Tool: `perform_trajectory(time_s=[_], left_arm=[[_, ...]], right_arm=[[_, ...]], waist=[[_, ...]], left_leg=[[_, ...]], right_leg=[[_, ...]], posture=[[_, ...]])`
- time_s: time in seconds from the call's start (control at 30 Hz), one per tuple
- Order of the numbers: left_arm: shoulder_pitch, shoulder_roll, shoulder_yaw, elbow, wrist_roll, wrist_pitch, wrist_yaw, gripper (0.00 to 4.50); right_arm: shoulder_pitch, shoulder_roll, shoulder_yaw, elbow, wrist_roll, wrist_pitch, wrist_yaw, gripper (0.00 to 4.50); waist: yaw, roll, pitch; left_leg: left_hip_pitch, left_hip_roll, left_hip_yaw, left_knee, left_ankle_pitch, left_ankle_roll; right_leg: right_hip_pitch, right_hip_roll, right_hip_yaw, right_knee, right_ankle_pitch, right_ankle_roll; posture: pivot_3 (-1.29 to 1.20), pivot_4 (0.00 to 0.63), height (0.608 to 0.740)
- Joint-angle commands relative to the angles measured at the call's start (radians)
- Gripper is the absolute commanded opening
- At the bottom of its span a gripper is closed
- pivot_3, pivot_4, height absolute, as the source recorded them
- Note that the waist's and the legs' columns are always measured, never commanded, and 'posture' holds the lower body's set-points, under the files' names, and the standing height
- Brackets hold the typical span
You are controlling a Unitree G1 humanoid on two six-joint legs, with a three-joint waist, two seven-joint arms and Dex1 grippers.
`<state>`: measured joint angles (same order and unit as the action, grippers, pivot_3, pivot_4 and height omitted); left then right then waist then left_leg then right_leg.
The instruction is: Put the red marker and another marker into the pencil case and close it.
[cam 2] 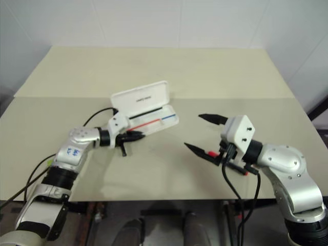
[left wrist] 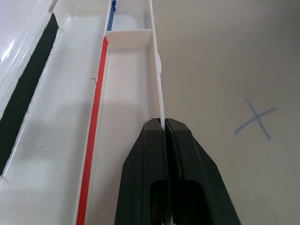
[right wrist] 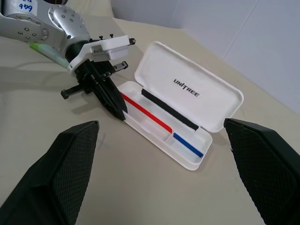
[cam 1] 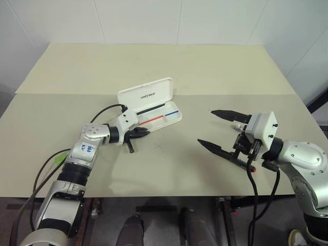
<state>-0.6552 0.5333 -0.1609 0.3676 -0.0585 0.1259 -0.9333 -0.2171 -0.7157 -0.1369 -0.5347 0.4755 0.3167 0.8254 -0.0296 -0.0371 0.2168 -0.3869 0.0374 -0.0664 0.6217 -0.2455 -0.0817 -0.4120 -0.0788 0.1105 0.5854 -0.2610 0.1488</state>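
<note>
The white pencil case (cam 1: 154,108) lies open at the table's middle, its lid (right wrist: 197,89) standing up behind the tray. The tray's red and blue stripes show and nothing lies in it. My left gripper (left wrist: 165,124) is shut on the thin near wall of the case at its left end. My right gripper (cam 1: 206,126) hovers open to the right of the case with nothing between its fingers. The red marker (cam 2: 210,153) lies on the table below that gripper, mostly hidden by it. The light green marker (cam 1: 61,156) peeks out beside my left forearm.
A blue cross (left wrist: 255,119) is drawn on the tabletop just in front of the case. The beige table (cam 1: 169,169) has open surface between the two arms and behind the case. Black cables hang from both wrists.
</note>
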Motion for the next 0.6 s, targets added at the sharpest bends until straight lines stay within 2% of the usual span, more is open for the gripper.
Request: perform_trajectory(time_s=[0.03,0.13,0.4,0.6], left_arm=[[0.024,0.003,-0.020,-0.032,-0.007,-0.044,-0.061,0.03],[0.035,0.009,-0.001,-0.059,-0.037,-0.067,-0.093,0.03],[0.112,0.137,0.051,-0.188,-0.112,-0.054,-0.226,0.03],[0.159,0.188,0.071,-0.233,-0.171,-0.092,-0.333,0.03]], right_arm=[[-0.020,-0.014,-0.031,-0.006,0.019,-0.005,0.006,4.50],[-0.026,-0.015,-0.026,0.005,0.019,-0.007,0.013,4.50],[-0.029,-0.008,-0.018,0.025,0.030,-0.007,0.029,4.50],[-0.044,0.004,0.003,0.045,0.022,-0.019,0.034,4.50]], waist=[[0.001,0.000,0.000],[0.001,0.000,0.000],[-0.005,0.000,0.000],[-0.001,0.000,0.000]], left_leg=[[0.000,0.000,0.000,0.000,0.000,0.000],[0.000,0.000,0.000,0.000,0.000,0.000],[0.000,0.000,0.000,-0.002,-0.001,0.001],[0.000,0.000,0.000,-0.001,-0.001,0.001]], right_leg=[[0.000,0.000,0.000,0.000,0.000,0.000],[0.000,0.000,0.000,0.000,0.000,0.000],[-0.001,0.000,0.000,0.001,0.000,0.000],[-0.001,0.000,0.000,0.000,-0.001,-0.001]], posture=[[0.00,0.150,0.740],[0.00,0.150,0.740],[0.00,0.150,0.740],[0.00,0.150,0.740]])
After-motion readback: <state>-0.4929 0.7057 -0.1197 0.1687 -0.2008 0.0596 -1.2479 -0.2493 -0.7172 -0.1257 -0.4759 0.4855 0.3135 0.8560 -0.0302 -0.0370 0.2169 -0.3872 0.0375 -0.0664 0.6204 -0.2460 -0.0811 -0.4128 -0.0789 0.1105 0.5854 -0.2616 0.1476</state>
